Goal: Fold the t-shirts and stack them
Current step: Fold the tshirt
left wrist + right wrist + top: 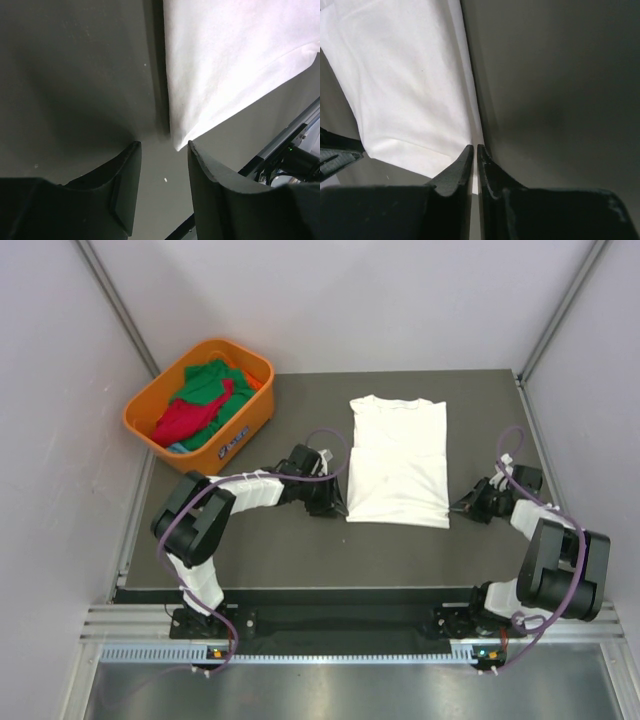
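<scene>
White cloth t-shirt (398,460) flat on dark desk (300,550), collar far, sleeves tucked in, hem folded up to the middle, folded edge toward arms. Left claw (164,145) open, low, just beside near-left folded corner, not on cloth. Right claw (475,147) near-closed at near-right corner, white sliver between fingers; likely pinching folded edge. Corners flanked, probably for lifting folded edge toward collar. Green and red t-shirts (203,400) heaped in orange plastic basket (135,422), far left, unfolded.

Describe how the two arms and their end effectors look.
The left arm and right arm are built alike: chunky black joint housings joined by white link segments, with a purple cable looping loosely along each. The left end effector and right end effector each have two matte black fingers, broad at the root and narrowing to the tips. No markings show.
</scene>
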Controlling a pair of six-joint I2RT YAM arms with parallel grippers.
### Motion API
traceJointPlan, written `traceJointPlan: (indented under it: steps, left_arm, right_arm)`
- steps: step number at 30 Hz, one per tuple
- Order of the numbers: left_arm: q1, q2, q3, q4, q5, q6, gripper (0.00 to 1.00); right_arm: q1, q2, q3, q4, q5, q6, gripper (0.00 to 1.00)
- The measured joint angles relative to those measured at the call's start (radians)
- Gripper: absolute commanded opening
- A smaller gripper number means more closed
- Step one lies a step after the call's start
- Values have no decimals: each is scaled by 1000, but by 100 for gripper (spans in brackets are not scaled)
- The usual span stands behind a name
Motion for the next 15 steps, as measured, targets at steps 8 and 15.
traceJointPlan:
  steps: [8, 15]
  left_arm:
    - [0, -4, -7, 1, -3, 0, 47]
    - [-8, -4, -10, 13, -2, 0, 47]
  right_arm:
    - [-3, -92, 0, -103, 35, 11, 44]
    - [-4, -119, -18, -122, 32, 8, 37]
